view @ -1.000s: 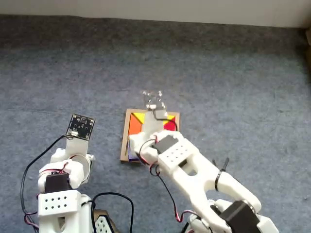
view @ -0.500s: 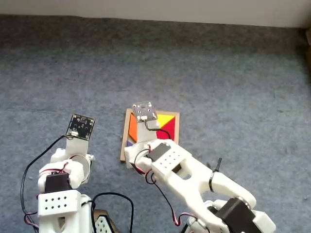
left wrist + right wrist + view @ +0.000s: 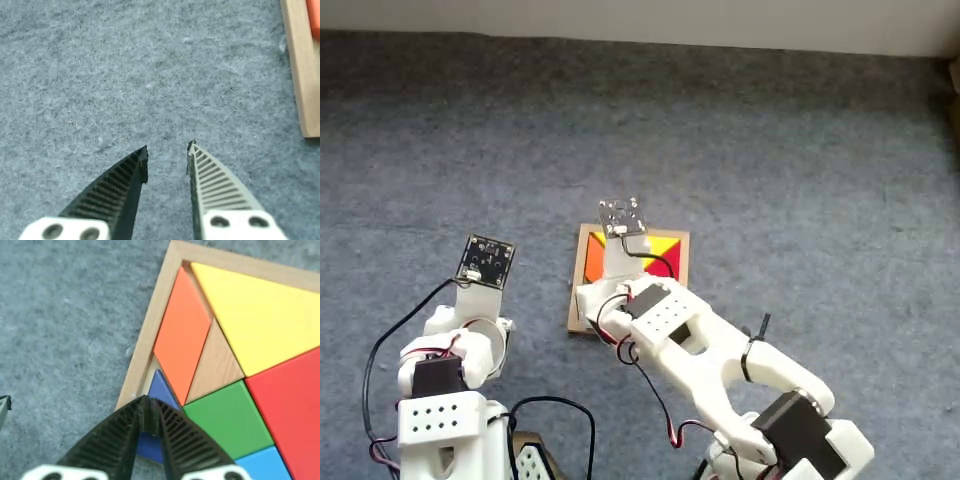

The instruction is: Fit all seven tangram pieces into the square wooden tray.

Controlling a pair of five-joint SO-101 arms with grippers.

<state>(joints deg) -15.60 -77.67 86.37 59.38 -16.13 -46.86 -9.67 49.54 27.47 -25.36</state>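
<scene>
The left arm (image 3: 440, 380) is folded back at the near left of the grey carpet (image 3: 800, 150), well apart from the work. In its wrist view the left gripper (image 3: 167, 150) hangs just above bare carpet, its 2 ribbed fingers parted by a narrow gap and holding nothing. The wooden tray's rim (image 3: 299, 75) runs along the right side of that view. The square wooden tray (image 3: 576, 290) lies flat on the carpet at the middle. The right arm (image 3: 700, 340) stretches over its near half, covering much of it. From the right wrist camera, the orange parallelogram (image 3: 182, 335) lies along the rim, with the large yellow triangle (image 3: 255, 325) beside it. A wood-coloured triangle (image 3: 215, 365) sits between them; I cannot tell whether it is a piece or bare tray floor. Next come the green square (image 3: 227, 420), the large red triangle (image 3: 290, 405) and a light blue piece (image 3: 262, 462). The right gripper (image 3: 149, 402) has its 2 fingers pressed together, tips meeting. It is poised over the dark blue triangle (image 3: 161, 387), which lies inside the tray beside the rim. A sliver of bare floor shows between that triangle and the rim. I cannot tell whether the tips touch the triangle.
</scene>
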